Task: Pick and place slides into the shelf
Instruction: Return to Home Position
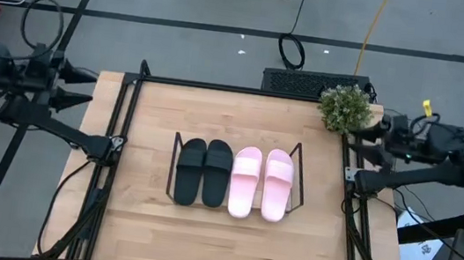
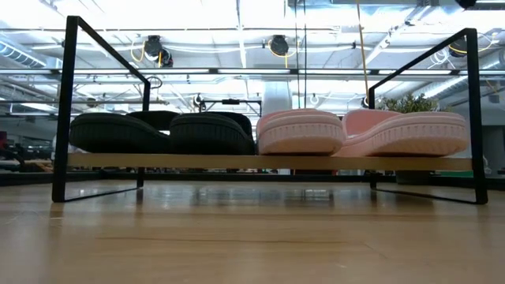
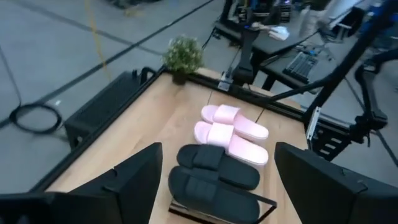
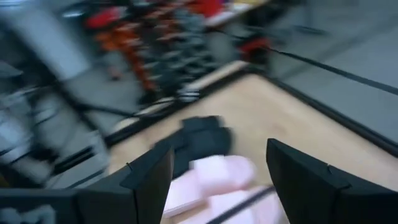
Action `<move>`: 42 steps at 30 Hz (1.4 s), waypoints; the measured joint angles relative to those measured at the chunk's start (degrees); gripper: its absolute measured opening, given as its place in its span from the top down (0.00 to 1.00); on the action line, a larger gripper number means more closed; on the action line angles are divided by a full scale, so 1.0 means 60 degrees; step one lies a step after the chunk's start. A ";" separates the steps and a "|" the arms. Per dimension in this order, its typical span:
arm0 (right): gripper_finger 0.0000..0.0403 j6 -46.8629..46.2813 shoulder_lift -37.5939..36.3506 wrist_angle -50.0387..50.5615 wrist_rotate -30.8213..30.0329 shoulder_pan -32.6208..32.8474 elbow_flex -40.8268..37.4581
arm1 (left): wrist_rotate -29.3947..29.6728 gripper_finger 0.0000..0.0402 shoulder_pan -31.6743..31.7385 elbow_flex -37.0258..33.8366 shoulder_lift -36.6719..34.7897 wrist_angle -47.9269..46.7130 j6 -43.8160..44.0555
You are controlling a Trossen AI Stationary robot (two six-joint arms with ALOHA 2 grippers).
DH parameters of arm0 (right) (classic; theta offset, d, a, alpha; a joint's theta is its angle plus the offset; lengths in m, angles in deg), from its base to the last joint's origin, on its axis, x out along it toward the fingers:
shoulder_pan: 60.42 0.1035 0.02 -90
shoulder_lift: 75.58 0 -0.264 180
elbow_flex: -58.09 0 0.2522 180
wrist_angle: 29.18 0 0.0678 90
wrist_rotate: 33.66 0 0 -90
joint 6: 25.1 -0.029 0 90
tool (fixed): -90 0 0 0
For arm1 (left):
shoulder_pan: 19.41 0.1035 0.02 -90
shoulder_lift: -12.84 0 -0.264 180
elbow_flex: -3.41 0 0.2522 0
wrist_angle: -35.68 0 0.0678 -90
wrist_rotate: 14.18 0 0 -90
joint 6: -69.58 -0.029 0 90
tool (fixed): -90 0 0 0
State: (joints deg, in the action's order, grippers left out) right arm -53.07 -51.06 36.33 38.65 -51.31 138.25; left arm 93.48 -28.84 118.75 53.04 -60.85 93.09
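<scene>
Four slides lie side by side on the shelf point(image 1: 298, 181) in the middle of the table, soles down on its board point(image 2: 268, 162). The black pair point(image 1: 203, 172) takes the left half and the pink pair point(image 1: 261, 182) the right. In the low view the black slides point(image 2: 162, 132) and pink slides point(image 2: 363, 132) show end on. My left gripper point(image 1: 80, 89) hovers open over the table's left edge, and its wrist view point(image 3: 217, 152) looks down on the shelf. My right gripper point(image 1: 360, 139) hovers open at the table's right edge, with the slides point(image 4: 211, 174) blurred beyond it point(image 4: 217, 158).
A small potted plant point(image 1: 346, 108) stands at the table's far right corner, close to my right gripper. A dark metal frame point(image 1: 130, 91) borders the table's sides. Bare wood point(image 1: 227, 245) lies between the shelf and the near edge.
</scene>
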 joint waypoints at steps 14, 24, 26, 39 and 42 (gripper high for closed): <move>0.39 0.1820 -0.3365 -0.3686 0.4159 0.0000 -0.3883 | -0.2352 0.23 0.0003 -0.8074 -0.5987 0.5396 -0.1270; 0.39 0.1394 -0.3898 -0.4587 0.4734 0.0004 -0.5655 | -0.3255 0.23 -0.0077 -1.0355 -0.6427 0.7197 -0.1518; 0.39 0.1513 -0.4054 -0.5047 0.4735 0.0004 -0.6072 | -0.3607 0.23 -0.0077 -1.0886 -0.6471 0.8070 -0.1707; 0.39 0.0574 -0.4057 -1.0564 0.6001 0.0004 -0.9476 | -0.4341 0.23 -0.0080 -1.3906 -0.6658 1.1587 -0.1243; 0.39 0.0031 -0.4063 -1.1566 0.5995 0.0004 -1.0252 | -0.4310 0.23 -0.0077 -1.4309 -0.6657 1.1747 -0.1216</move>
State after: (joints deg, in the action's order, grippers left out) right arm -52.88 -75.44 -33.07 74.62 -51.29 76.74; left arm 67.61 -29.31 32.90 13.10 9.63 85.79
